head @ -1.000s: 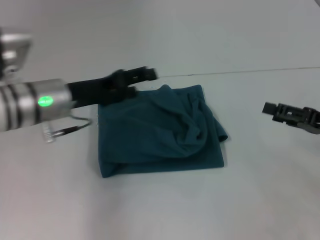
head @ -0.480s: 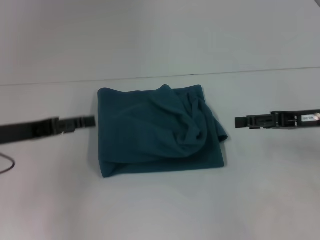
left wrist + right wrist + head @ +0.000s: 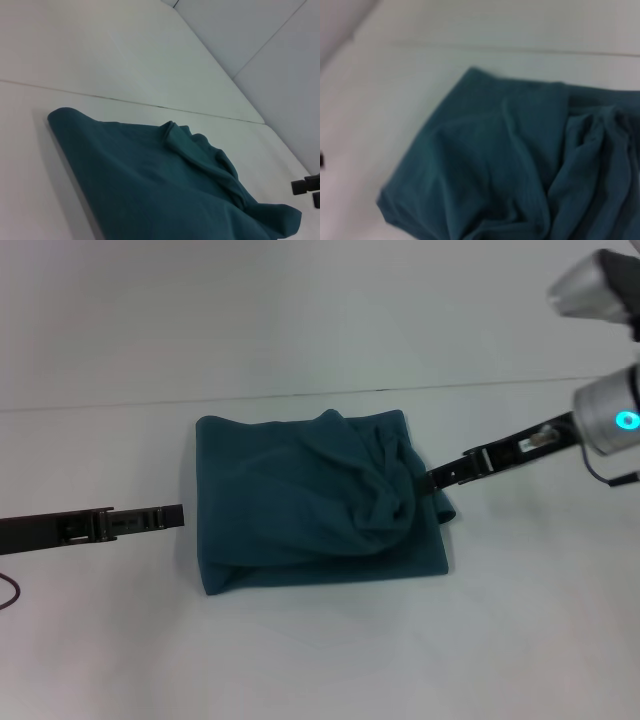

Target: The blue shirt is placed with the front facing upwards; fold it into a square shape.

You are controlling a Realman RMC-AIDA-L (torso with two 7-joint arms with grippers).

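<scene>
Your blue shirt lay mid-frame on the worktop, roughly square but bunched at right, where your right gripper touched its edge and the left gripper hovered beside it, the right's jaws open, the left's jaws' state untellable; next, flatten that bunch.

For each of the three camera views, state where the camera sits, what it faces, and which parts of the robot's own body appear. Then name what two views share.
Head view: from the robot's head, looking down at the blue shirt on the white table; left gripper and right gripper both show.
Left wrist view: low beside the shirt, looking across it; the right gripper shows far off.
Right wrist view: close above the shirt; no fingers visible.
Shared: all three see the bunched shirt.
</scene>
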